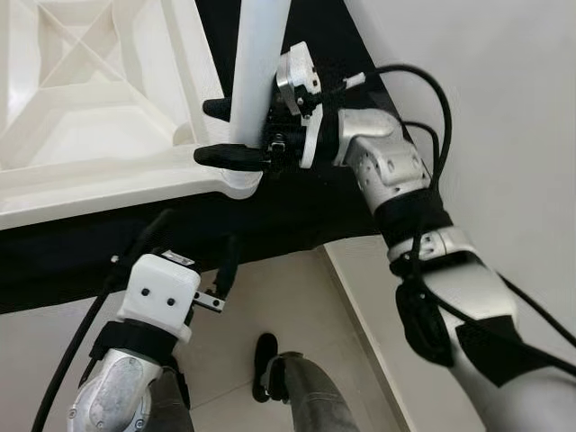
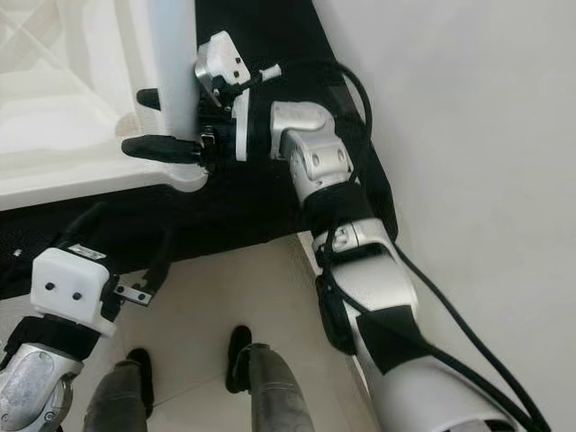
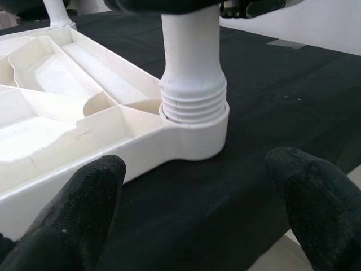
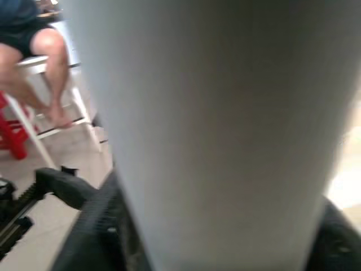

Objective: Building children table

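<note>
One leg point(image 1: 259, 63) stands in the corner socket of the upturned white tabletop point(image 1: 99, 175) on a black cloth point(image 1: 297, 207). Nearest, left gripper point(image 1: 193, 247) idles, fingers apart. Beyond, right gripper point(image 1: 225, 131) clamps the leg. Threads show: seating apparently unfinished. Farther legs: cannot tell.

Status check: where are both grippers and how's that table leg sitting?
Right gripper shut on table leg, upright in tabletop corner socket, threads still showing. Left gripper open, low beside the black mat. Nothing in the way.
</note>
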Robot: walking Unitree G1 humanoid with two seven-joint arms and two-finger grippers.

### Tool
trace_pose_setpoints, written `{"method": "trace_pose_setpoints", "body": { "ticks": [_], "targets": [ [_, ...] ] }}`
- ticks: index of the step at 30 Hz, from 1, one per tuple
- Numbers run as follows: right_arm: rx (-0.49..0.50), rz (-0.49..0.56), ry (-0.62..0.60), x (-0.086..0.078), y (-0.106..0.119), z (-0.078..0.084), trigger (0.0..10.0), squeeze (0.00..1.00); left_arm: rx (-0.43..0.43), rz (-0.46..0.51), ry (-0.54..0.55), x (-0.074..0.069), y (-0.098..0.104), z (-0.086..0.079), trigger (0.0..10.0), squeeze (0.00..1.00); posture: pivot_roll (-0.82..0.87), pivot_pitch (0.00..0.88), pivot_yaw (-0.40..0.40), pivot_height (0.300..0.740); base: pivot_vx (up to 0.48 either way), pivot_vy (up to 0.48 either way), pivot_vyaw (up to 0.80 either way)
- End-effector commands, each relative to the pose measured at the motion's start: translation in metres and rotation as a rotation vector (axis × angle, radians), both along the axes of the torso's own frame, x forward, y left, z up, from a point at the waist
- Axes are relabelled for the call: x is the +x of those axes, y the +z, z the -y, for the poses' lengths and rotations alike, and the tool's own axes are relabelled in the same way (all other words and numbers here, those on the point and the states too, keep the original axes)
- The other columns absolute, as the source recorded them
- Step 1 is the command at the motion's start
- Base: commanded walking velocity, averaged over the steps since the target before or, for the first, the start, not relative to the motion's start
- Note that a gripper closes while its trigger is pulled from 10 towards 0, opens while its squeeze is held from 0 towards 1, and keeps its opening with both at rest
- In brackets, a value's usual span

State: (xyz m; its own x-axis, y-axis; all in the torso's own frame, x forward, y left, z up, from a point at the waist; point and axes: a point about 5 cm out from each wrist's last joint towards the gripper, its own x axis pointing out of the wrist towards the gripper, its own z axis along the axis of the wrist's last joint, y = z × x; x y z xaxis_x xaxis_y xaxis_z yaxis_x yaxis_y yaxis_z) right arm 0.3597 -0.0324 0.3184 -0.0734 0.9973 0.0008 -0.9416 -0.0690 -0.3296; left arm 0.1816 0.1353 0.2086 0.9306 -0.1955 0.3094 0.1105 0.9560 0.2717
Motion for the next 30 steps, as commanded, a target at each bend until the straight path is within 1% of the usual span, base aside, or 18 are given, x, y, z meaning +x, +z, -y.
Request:
{"method": "trace_pose_setpoints", "body": {
  "ticks": [1, 9, 11, 12, 13, 14, 15, 16, 17, 18, 19, 20, 21, 23, 27, 28, 29, 30],
  "targets": [
    [-0.041, 0.008, 0.057, -0.001, -0.005, -0.001, 0.0, 0.00, -0.011, -0.012, 0.000, -0.004, -0.001, 0.002, 10.0, 0.00, 0.27, 0.379, -0.232, 0.740, 0.000, 0.000, 0.00],
    [-0.076, 0.017, 0.026, 0.004, -0.011, 0.003, 0.0, 0.00, -0.010, -0.012, -0.001, -0.004, -0.001, 0.002, 10.0, 0.00, 0.26, 0.378, -0.226, 0.740, 0.000, 0.000, 0.00],
    [-0.112, -0.014, -0.126, 0.011, -0.033, 0.018, 0.0, 0.00, -0.010, -0.011, -0.007, -0.004, 0.000, 0.002, 10.0, 0.00, 0.24, 0.381, -0.233, 0.740, 0.000, 0.000, 0.00],
    [-0.112, -0.014, -0.126, 0.011, -0.033, 0.018, 0.0, 0.00, -0.010, -0.011, -0.007, -0.004, 0.000, 0.002, 10.0, 0.00, 0.24, 0.381, -0.233, 0.740, 0.000, 0.000, 0.00],
    [-0.139, -0.043, -0.232, 0.013, -0.048, 0.026, 0.0, 0.00, -0.010, -0.011, -0.010, -0.003, 0.000, 0.003, 10.0, 0.00, 0.24, 0.381, -0.234, 0.740, 0.000, 0.000, 0.00],
    [-0.126, -0.089, -0.475, 0.016, -0.072, 0.028, 0.0, 0.00, -0.009, -0.011, -0.011, -0.004, 0.000, 0.002, 10.0, 0.00, 0.24, 0.385, -0.237, 0.740, 0.000, 0.000, 0.00],
    [-0.126, -0.089, -0.475, 0.016, -0.072, 0.028, 0.0, 0.00, -0.009, -0.011, -0.011, -0.004, 0.000, 0.002, 10.0, 0.00, 0.24, 0.385, -0.237, 0.740, 0.000, 0.000, 0.00],
    [-0.116, -0.113, -0.647, 0.016, -0.087, 0.031, 0.0, 0.00, -0.008, -0.012, -0.011, -0.004, -0.001, 0.002, 10.0, 0.00, 0.23, 0.386, -0.233, 0.740, 0.000, 0.000, 0.00],
    [-0.116, -0.113, -0.647, 0.016, -0.087, 0.031, 0.0, 0.00, -0.008, -0.012, -0.011, -0.004, -0.001, 0.002, 10.0, 0.00, 0.23, 0.386, -0.233, 0.740, 0.000, 0.000, 0.00],
    [-0.133, -0.229, -0.751, -0.007, -0.122, 0.023, 0.0, 0.00, -0.011, -0.015, -0.006, -0.004, -0.001, 0.001, 10.0, 0.00, 0.23, 0.391, -0.230, 0.740, 0.000, 0.000, 0.00],
    [-0.116, -0.315, -0.867, -0.026, -0.142, 0.015, 0.0, 0.00, -0.010, -0.017, -0.004, -0.003, -0.001, 0.000, 10.0, 0.00, 0.22, 0.381, -0.212, 0.740, 0.000, 0.000, 0.00],
    [-0.116, -0.315, -0.867, -0.026, -0.142, 0.015, 0.0, 0.00, -0.010, -0.017, -0.004, -0.003, -0.001, 0.000, 10.0, 0.00, 0.22, 0.381, -0.212, 0.740, 0.000, 0.000, 0.00],
    [-0.100, -0.371, -0.922, -0.038, -0.151, 0.010, 0.0, 0.00, -0.010, -0.018, -0.003, -0.002, -0.002, -0.001, 10.0, 0.00, 0.22, 0.381, -0.212, 0.740, 0.000, 0.000, 0.00],
    [-0.079, -0.382, -0.947, -0.040, -0.151, 0.004, 0.0, 0.00, -0.010, -0.017, -0.008, 0.000, -0.002, -0.001, 10.0, 0.00, 0.21, 0.376, -0.212, 0.740, 0.000, 0.000, 0.00],
    [-0.048, -0.349, -0.933, -0.031, -0.141, -0.007, 0.0, 0.00, -0.006, -0.001, -0.027, 0.006, 0.000, 0.001, 10.0, 0.00, 0.20, 0.366, -0.215, 0.740, 0.000, 0.000, 0.00],
    [-0.043, -0.337, -0.948, -0.029, -0.137, -0.007, 1.5, 0.00, -0.007, 0.002, -0.026, 0.007, 0.000, 0.001, 10.0, 0.00, 0.20, 0.363, -0.216, 0.740, 0.000, 0.000, 0.00],
    [-0.037, -0.324, -0.967, -0.027, -0.134, -0.006, 7.3, 0.00, -0.008, 0.004, -0.023, 0.008, 0.000, 0.001, 10.0, 0.00, 0.20, 0.363, -0.216, 0.740, 0.000, 0.000, 0.00],
    [-0.037, -0.324, -0.967, -0.027, -0.134, -0.006, 7.3, 0.00, -0.008, 0.004, -0.023, 0.008, 0.000, 0.001, 10.0, 0.00, 0.20, 0.363, -0.216, 0.740, 0.000, 0.000, 0.00]
  ]
}}
